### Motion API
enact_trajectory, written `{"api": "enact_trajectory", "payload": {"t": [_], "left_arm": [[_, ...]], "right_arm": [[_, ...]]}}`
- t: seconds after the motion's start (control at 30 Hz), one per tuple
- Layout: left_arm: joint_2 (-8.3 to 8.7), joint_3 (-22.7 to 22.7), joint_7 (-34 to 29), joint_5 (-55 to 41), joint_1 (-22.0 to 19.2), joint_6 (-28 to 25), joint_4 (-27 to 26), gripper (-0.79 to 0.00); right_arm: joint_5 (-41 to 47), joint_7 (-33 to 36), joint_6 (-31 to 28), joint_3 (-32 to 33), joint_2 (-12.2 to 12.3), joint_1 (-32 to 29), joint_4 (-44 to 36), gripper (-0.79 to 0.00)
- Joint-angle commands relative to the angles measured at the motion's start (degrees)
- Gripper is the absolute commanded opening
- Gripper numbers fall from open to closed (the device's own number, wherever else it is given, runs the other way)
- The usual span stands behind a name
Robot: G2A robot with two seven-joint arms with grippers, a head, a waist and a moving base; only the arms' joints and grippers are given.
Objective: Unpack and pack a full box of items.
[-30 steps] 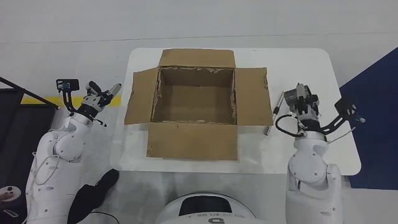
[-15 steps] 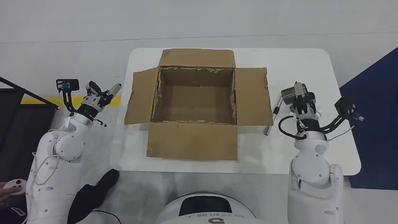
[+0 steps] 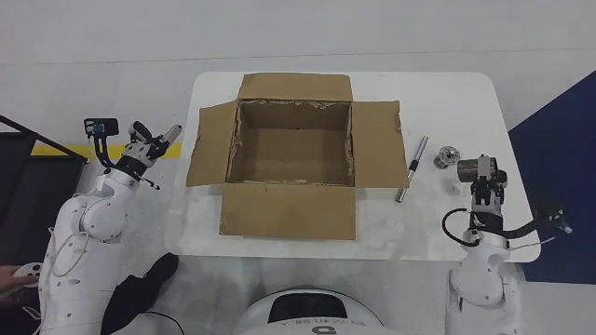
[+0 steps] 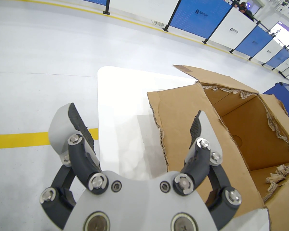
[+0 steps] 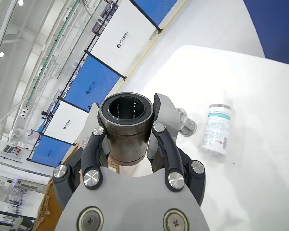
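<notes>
one steel bushing (image 5: 127, 131) is gripped on its side by the right pincer (image 5: 127, 108) above the desk (image 3: 447, 102), right of the open box (image 3: 289, 211), judged ready to be set down beside a rod (image 3: 411, 168), a fitting (image 3: 446, 157) and a bottle (image 5: 216, 129) lying there. bare cardboard is shown inside the box. the left pincer (image 4: 134, 112) is spread empty, off the desk.

The open corrugated cardboard box (image 3: 289, 210) is plain brown against the white rounded bench (image 3: 447, 102). The cylindrical steel bushing (image 5: 126, 126) is dark grey with a black rim. The small clear plastic bottle (image 5: 216, 129) carries a white and teal label. A yellow floor stripe (image 4: 19, 140) crosses pale grey.
</notes>
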Motion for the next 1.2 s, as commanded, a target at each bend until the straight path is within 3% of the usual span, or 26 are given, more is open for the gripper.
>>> {"api": "enact_trajectory", "payload": {"t": [0.0,0.17,0.3,0.73,0.83,1.0,1.17], "left_arm": [[0.00,0.00,0.00,0.00,0.00,0.00,0.00,0.000],[0.00,0.00,0.00,0.00,0.00,0.00,0.00,0.000],[0.00,0.00,0.00,0.00,0.00,0.00,0.00,0.000],[0.00,0.00,0.00,0.00,0.00,0.00,0.00,0.000],[0.00,0.00,0.00,0.00,0.00,0.00,0.00,0.000],[0.00,0.00,0.00,0.00,0.00,0.00,0.00,0.000],[0.00,0.00,0.00,0.00,0.00,0.00,0.00,0.000]], "right_arm": [[-6.34,-7.33,-1.29,-0.83,-0.03,-0.12,2.77,-0.785],[-20.82,-21.34,5.13,-3.87,-0.25,1.64,10.48,-0.785],[-26.75,-25.97,10.22,-5.69,-0.35,2.73,14.23,-0.785],[-28.90,-26.37,12.61,-5.93,-0.28,3.28,15.36,-0.785],[-33.87,-26.06,15.31,-6.24,-0.04,3.99,17.62,-0.785],[-39.09,-27.33,12.21,-6.15,0.66,3.65,21.51,-0.785],[-46.65,-31.06,13.78,-6.78,1.25,4.42,26.43,-0.785]]}}
